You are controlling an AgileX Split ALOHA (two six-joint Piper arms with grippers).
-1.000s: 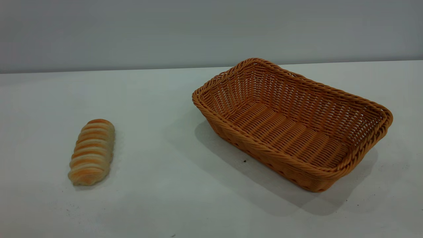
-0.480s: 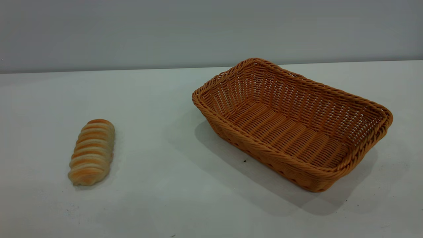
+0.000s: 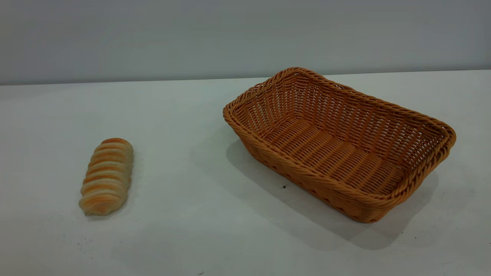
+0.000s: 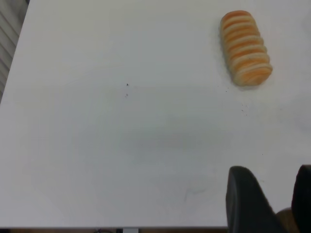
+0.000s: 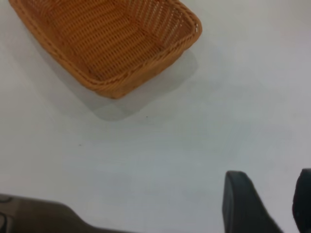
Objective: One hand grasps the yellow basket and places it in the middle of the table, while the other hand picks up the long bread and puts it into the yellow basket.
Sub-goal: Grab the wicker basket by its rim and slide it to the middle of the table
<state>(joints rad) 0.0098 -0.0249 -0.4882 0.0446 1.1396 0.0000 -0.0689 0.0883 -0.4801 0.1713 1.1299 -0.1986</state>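
Your left gripper (image 4: 274,204) and right gripper (image 5: 272,204) both hover with jaws released, holding nothing. The orange-tan woven wicker basket (image 3: 339,143) sits right of centre on the white desk (image 3: 184,214), needing a shift to the middle. The small striped oblong loaf (image 3: 106,175) lies well apart on the left, within the left arm's reach.

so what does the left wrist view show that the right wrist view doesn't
Only the left wrist view shows the long bread, lying alone on the table, plus the left gripper with its fingers apart. Only the right wrist view shows the yellow basket, empty, and the right gripper, fingers also apart. Both share the white tabletop with a few dark specks, and in each the gripper hangs clear of its object, touching nothing.
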